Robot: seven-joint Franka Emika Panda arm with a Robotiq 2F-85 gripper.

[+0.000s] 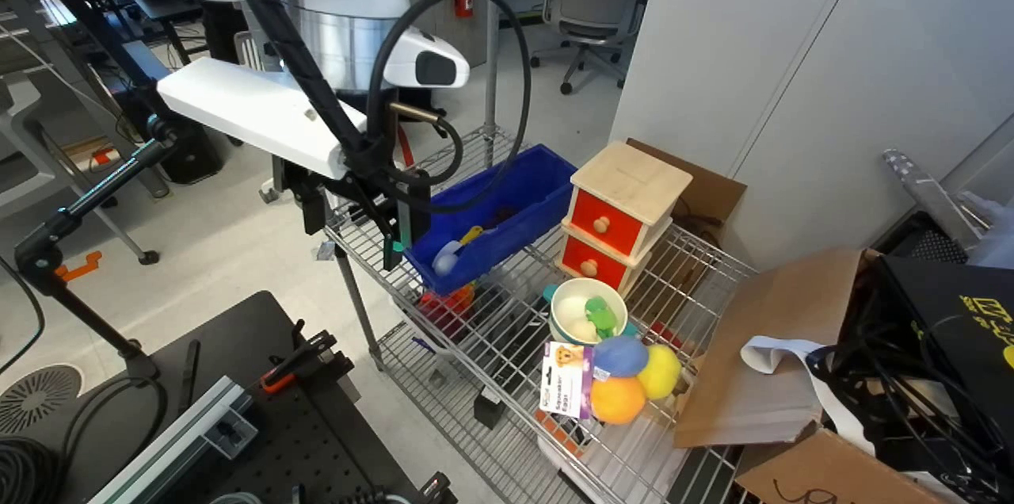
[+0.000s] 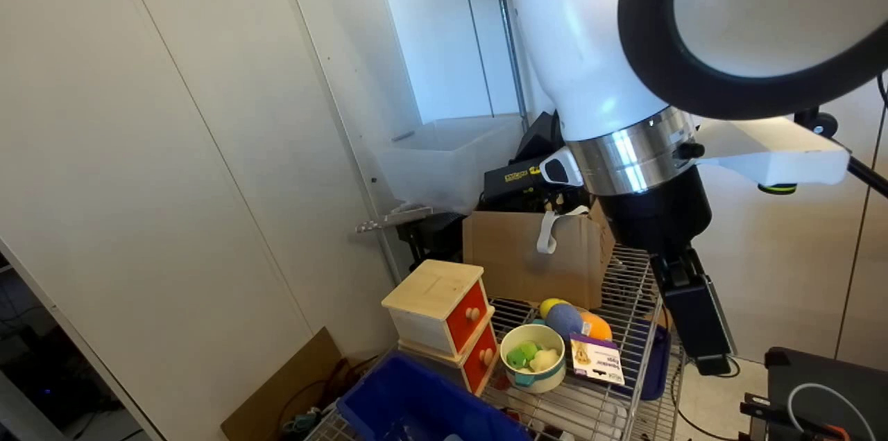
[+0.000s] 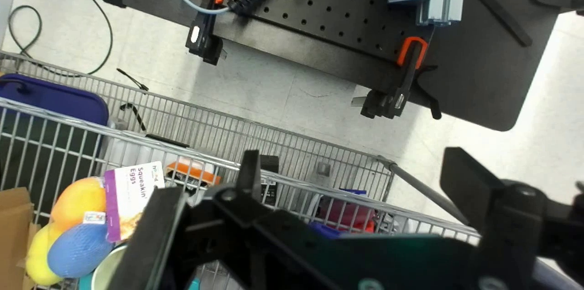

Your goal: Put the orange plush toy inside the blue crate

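In an exterior view, the orange plush toy (image 1: 616, 401) is seen on the near part of the counter (image 1: 649, 452); its long axis cannot be told. The blue crate (image 1: 507, 246) is aligned lengthwise from near left to far right. The hand (image 1: 358, 239) is spread.

In an exterior view, the blue crate (image 2: 427, 396) sits at the near end of the wire shelf (image 2: 630, 281), a cardboard box (image 2: 517, 254) at the far end. The orange toy (image 2: 596, 327) lies near the right edge; the gripper (image 2: 714, 362) hangs well apart.
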